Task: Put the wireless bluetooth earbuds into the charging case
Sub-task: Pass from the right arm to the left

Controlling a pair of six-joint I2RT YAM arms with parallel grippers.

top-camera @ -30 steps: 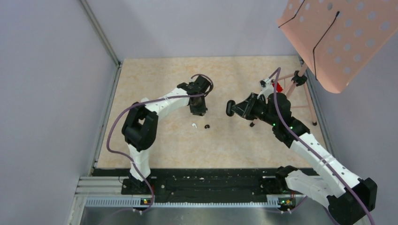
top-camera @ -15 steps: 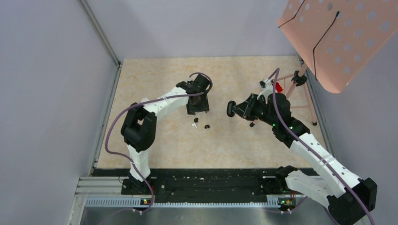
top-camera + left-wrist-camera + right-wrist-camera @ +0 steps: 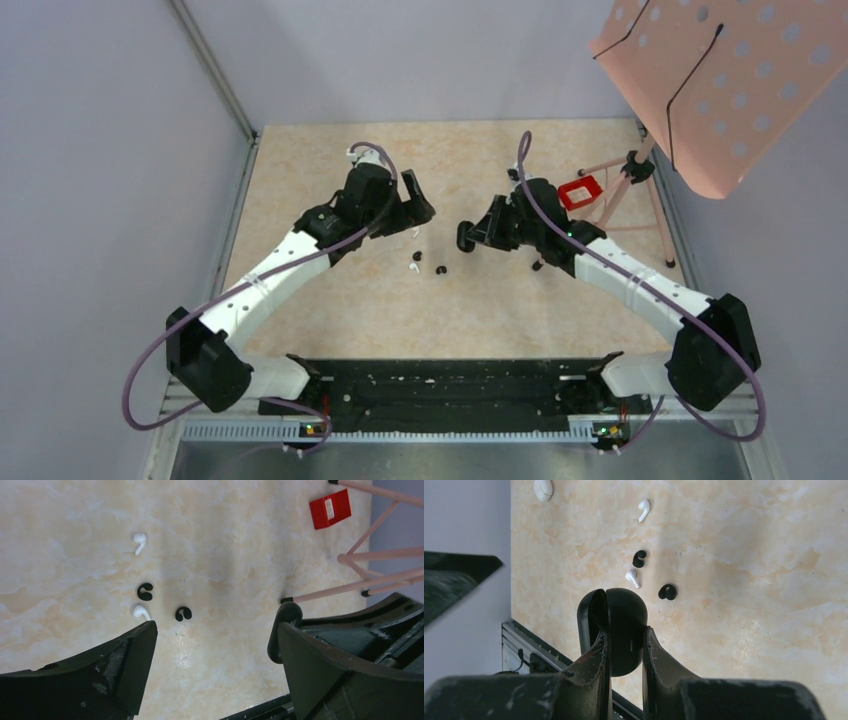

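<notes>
Left end effector (image 3: 215, 635) is splayed wide, nothing held; right end effector (image 3: 624, 635) is clamped on the charging case (image 3: 621, 607). The earbuds (image 3: 144, 592) are scattered well below both on a marbled beige worktop (image 3: 225, 530), boxed in by lilac walls (image 3: 100, 150).

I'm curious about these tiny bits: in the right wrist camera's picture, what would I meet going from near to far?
Black oval charging case → black rounded earbud → white stemmed earbud → second black rounded earbud → second white stemmed earbud → white oval object.
</notes>
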